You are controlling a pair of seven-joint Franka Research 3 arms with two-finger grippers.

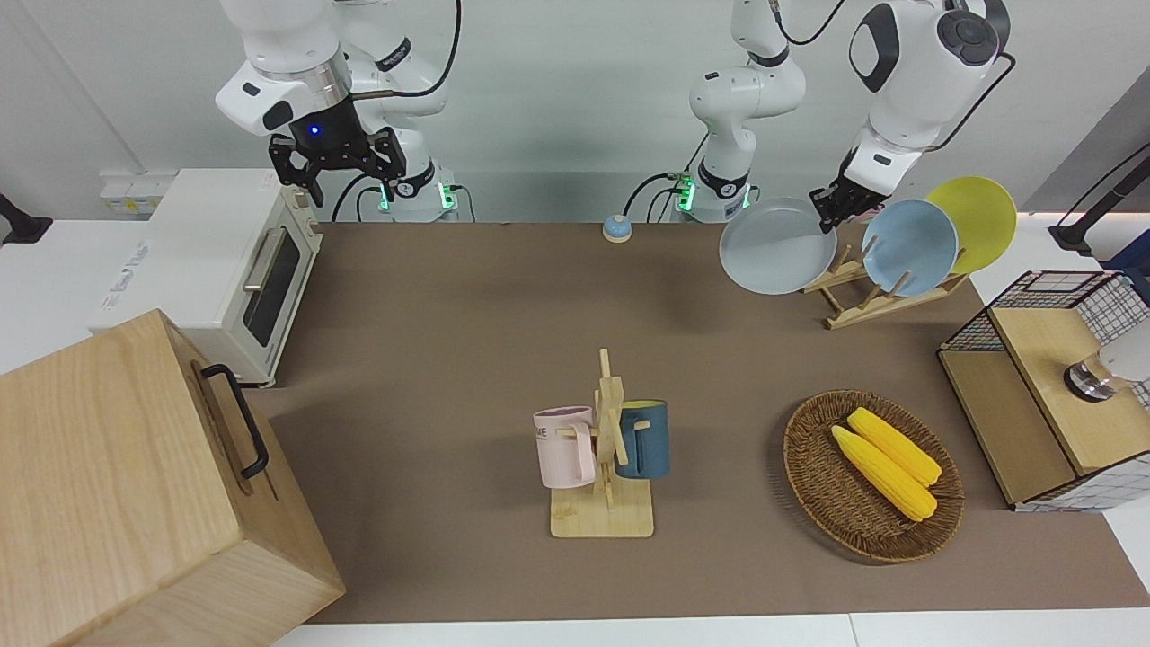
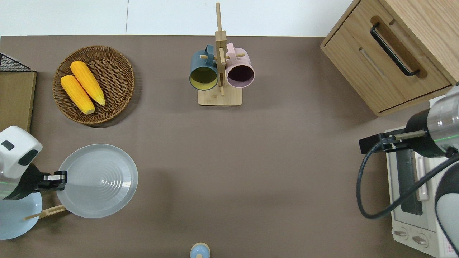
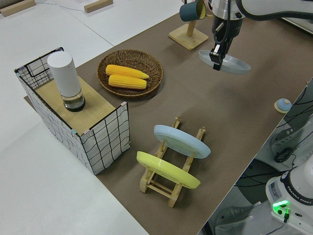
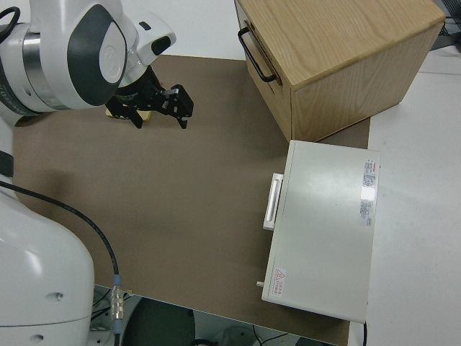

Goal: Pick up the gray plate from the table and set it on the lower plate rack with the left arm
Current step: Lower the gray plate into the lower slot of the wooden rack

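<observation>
Gripping: the left gripper (image 2: 61,178) has its jaws closed on the rim of the gray plate (image 2: 97,181), holding it up in the air.
Gray plate: held tilted, over the brown surface (image 2: 251,161) at the open end of the lower plate rack (image 1: 858,301); in the overhead view its edge overlaps the tip of one rack rail.
Lower plate rack: stands at the left arm's end of the surface, with the light blue plate (image 1: 909,247) and the yellow plate (image 1: 975,220) leaning in its slots, the yellow one farther toward that end.
Left arm: the left arm (image 1: 916,81) reaches down to the plate from above the rack.
Right gripper: the right gripper (image 1: 334,162) is parked, jaws apart and holding nothing.
Basket: a wicker basket (image 2: 118,68) holding two ears of corn (image 2: 82,86) sits farther from the robots than the held plate.
Mug stand: an upright wooden mug stand (image 2: 220,71) carries a dark blue mug (image 2: 203,70) and a pink mug (image 2: 240,71) mid-surface.
Right arm's end: a white toaster oven (image 1: 225,261) and a wooden drawer box (image 1: 135,485).
</observation>
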